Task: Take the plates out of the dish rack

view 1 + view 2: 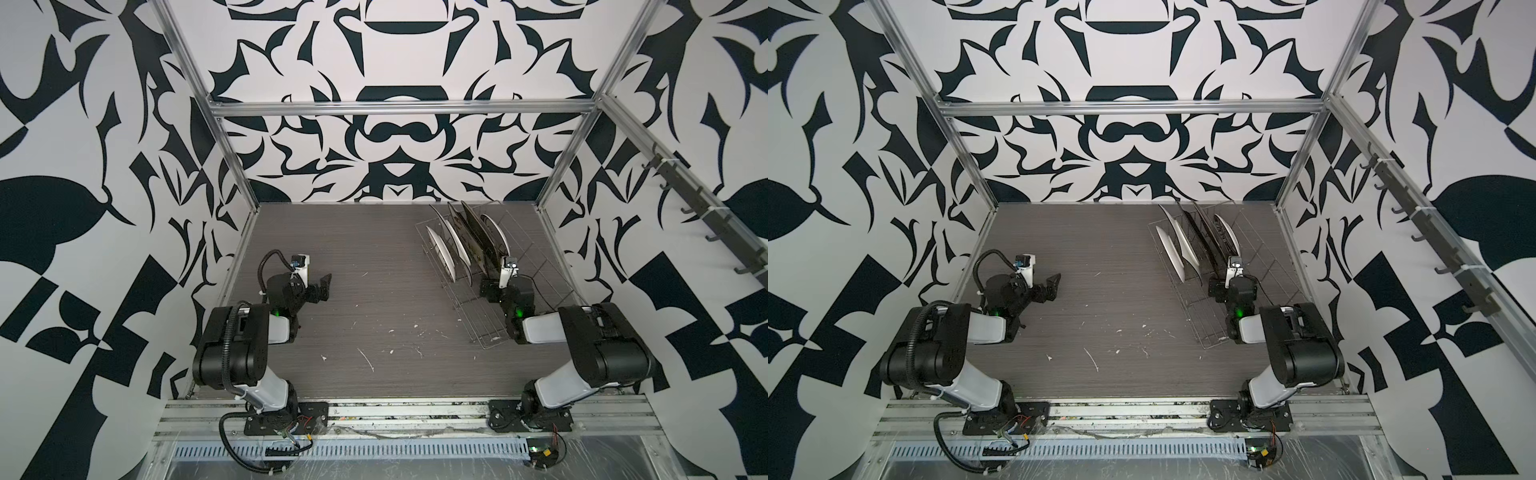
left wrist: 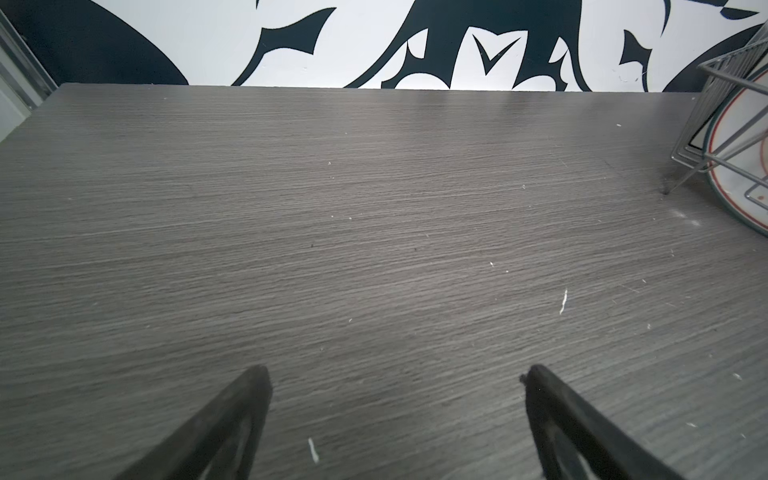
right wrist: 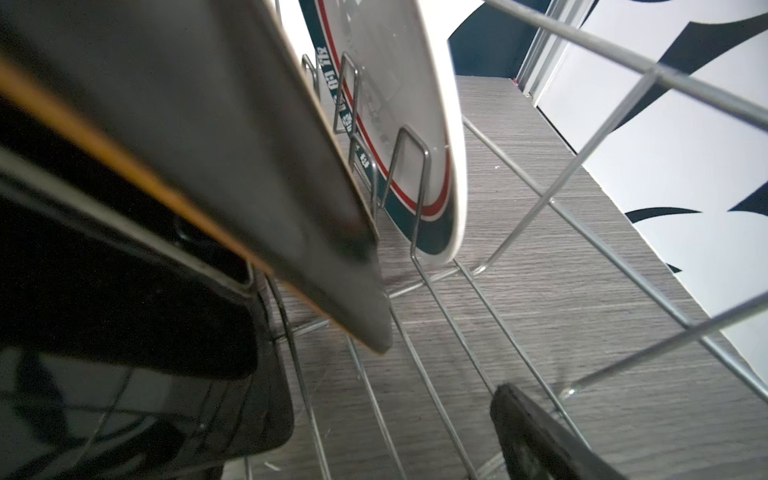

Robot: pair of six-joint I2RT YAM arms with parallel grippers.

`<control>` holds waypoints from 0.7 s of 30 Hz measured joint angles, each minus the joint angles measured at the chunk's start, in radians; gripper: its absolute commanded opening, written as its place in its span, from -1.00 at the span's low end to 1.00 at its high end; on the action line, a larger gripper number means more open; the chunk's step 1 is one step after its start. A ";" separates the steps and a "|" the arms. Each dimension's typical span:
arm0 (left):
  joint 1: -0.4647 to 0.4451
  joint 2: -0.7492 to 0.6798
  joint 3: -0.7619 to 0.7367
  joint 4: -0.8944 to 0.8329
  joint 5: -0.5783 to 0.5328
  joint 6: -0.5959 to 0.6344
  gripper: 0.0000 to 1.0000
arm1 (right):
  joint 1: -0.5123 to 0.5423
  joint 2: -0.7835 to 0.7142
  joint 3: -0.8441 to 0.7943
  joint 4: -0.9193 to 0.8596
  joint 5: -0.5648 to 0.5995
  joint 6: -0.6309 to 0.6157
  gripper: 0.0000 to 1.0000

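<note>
Standing on edge in the dish rack, the plates crowd its far end; both arms' jaws spread apart.

Silver rack; plates wht/blk; round plate w/ navy-red rim; grey woodgrain table.

Soft, even light fills the scene; shadows are faint. The near dark plate blurs in the right wrist view.

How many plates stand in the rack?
5, side by side in the rack: two white plates at left, two dark plates in the middle, one banded round plate at right. Overlap may hide another.
</note>
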 measured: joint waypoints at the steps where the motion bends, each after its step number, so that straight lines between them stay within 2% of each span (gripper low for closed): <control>1: 0.000 0.000 0.000 0.000 0.000 0.000 0.98 | 0.000 0.000 0.000 0.000 -0.001 0.000 0.99; 10: 0.000 0.000 0.000 -0.003 -0.004 -0.001 0.98 | 0.000 0.000 0.002 -0.008 -0.008 -0.001 0.99; 21: -0.006 0.000 0.012 -0.028 -0.085 -0.030 0.98 | 0.000 0.000 0.002 -0.008 -0.008 -0.002 0.99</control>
